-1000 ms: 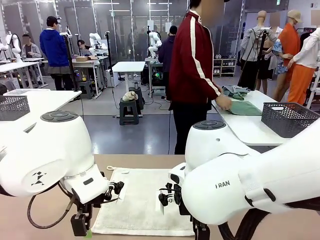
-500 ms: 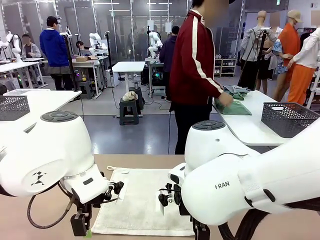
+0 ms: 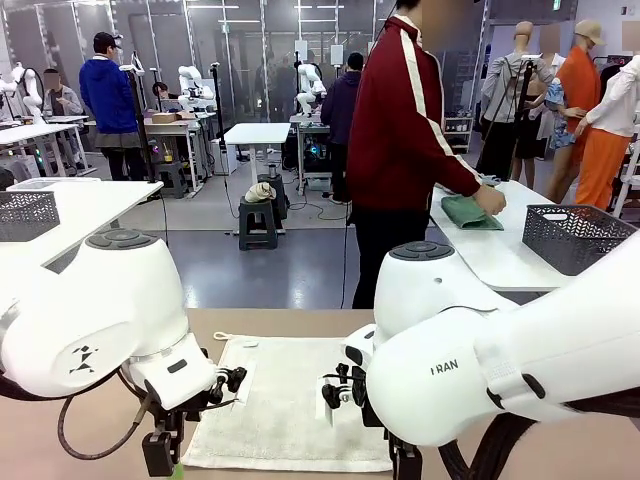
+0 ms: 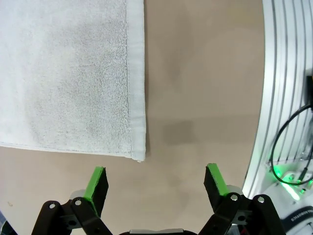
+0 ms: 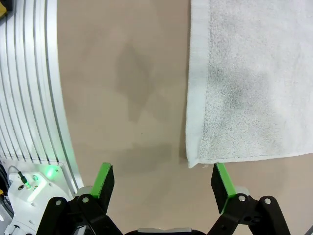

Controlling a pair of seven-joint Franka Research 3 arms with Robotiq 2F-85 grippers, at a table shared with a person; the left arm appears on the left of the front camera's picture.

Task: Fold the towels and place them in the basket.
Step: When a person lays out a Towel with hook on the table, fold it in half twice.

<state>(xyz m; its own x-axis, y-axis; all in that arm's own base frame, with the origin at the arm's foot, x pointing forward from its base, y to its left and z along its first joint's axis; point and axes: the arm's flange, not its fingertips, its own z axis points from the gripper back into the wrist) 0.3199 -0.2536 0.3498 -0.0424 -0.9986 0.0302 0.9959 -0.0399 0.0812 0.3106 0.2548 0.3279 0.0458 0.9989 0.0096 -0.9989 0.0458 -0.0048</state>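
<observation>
As it lies flat | cream towel (image 3: 285,405) | long axis near-to-far

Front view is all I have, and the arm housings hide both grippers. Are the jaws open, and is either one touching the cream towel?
Observer: In the left wrist view the left gripper is open over bare table, just short of a corner of the cream-white towel and clear of it.
Operator: And the right one?
Observer: The right gripper is open too. Another towel corner lies just ahead of its fingers, and nothing is gripped.
Operator: Any fold started at those corners?
Observer: No. In both wrist views the hemmed edge lies flat on the table, apparently as a single layer.
</observation>
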